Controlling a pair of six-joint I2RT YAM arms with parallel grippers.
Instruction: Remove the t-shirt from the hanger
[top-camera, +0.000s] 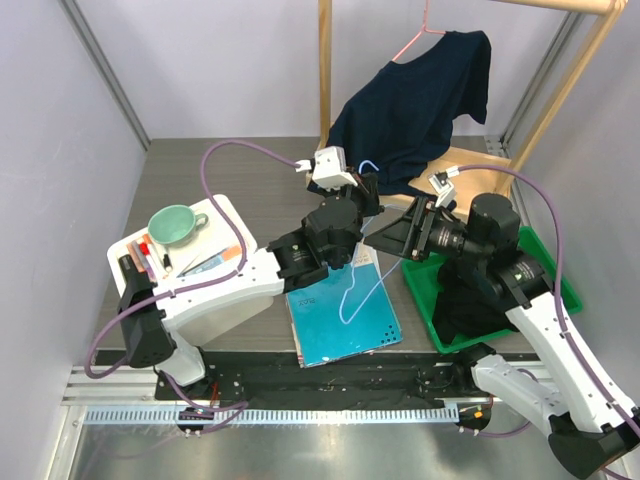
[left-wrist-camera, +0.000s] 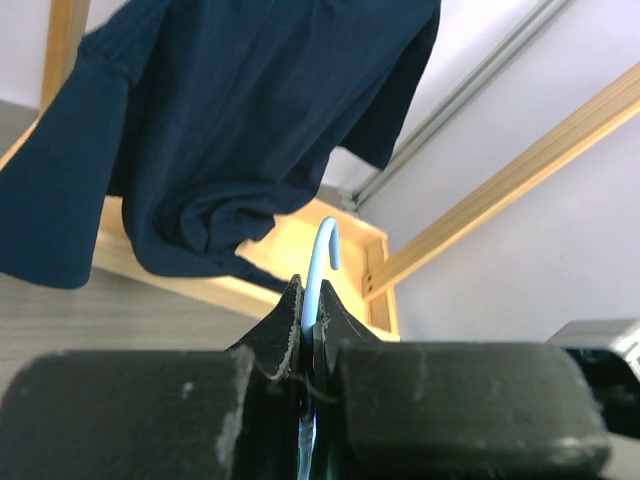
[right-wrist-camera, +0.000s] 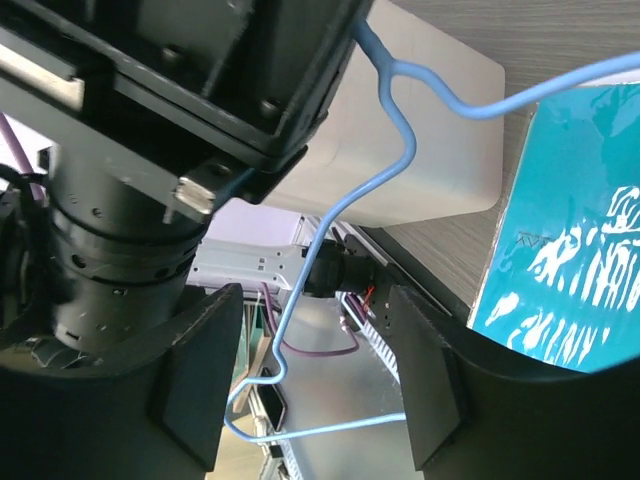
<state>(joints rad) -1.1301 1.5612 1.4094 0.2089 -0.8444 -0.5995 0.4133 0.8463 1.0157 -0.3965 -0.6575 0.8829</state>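
A dark navy t-shirt (top-camera: 410, 110) is draped over the wooden rack (top-camera: 470, 165) at the back, with a pink hanger (top-camera: 415, 40) at its collar; it also fills the upper left of the left wrist view (left-wrist-camera: 230, 110). My left gripper (top-camera: 368, 190) is shut on the neck of a bare light-blue wire hanger (top-camera: 352, 290), whose hook (left-wrist-camera: 322, 250) sticks up out of the jaws (left-wrist-camera: 310, 300). My right gripper (top-camera: 385, 235) is open just right of it. In the right wrist view the blue hanger (right-wrist-camera: 400, 140) runs down between my spread fingers (right-wrist-camera: 315, 370) without touching them.
A teal book (top-camera: 340, 315) lies under the hanger. A white box (top-camera: 230, 290) with a green cup (top-camera: 175, 225) and pens sits at the left. A green bin (top-camera: 548, 262) at the right holds dark cloth (top-camera: 470, 300). Wooden rack posts rise at the back.
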